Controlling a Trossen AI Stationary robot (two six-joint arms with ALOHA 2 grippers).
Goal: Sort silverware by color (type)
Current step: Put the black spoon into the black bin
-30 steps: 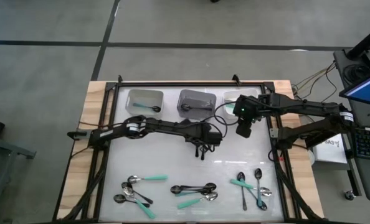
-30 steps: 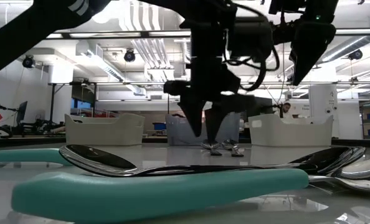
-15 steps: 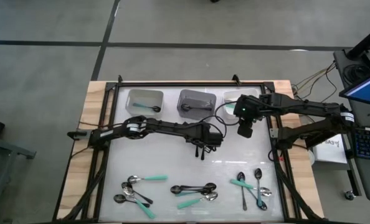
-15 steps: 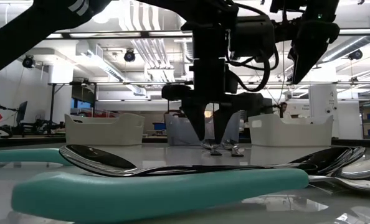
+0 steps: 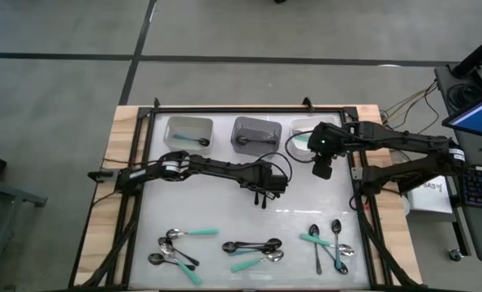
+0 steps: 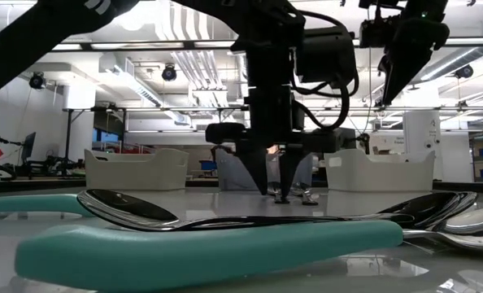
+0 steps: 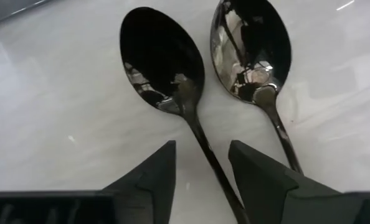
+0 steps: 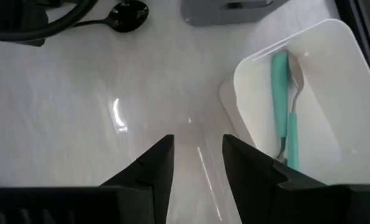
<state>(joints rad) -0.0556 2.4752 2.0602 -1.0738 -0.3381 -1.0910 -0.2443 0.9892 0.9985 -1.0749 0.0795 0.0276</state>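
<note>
Two glossy black spoons (image 7: 160,62) (image 7: 250,50) lie side by side on the white table, bowls up. My left gripper (image 7: 202,146) points down over them at mid-table (image 5: 263,195), open. Its fingers stand on either side of one spoon's handle (image 7: 197,134) without touching it. My right gripper (image 8: 197,140) hangs open and empty above the table (image 5: 322,168), beside the white bin (image 8: 322,81). That bin holds two teal-handled spoons (image 8: 282,106). More spoons lie in three heaps (image 5: 176,247) (image 5: 253,250) (image 5: 330,243) along the near edge.
Three bins stand along the far edge: a pale one (image 5: 189,130) with a teal-handled spoon, a grey one (image 5: 255,132) with a black spoon, and the white one (image 5: 306,134). A black frame (image 5: 225,109) rims the table. Bare table lies between the bins and the heaps.
My left gripper has sunk toward the two black spoons at mid-table and rolled about its own axis, so its fingertips now stand just above the table on either side of one handle. The spoons have not moved.
</note>
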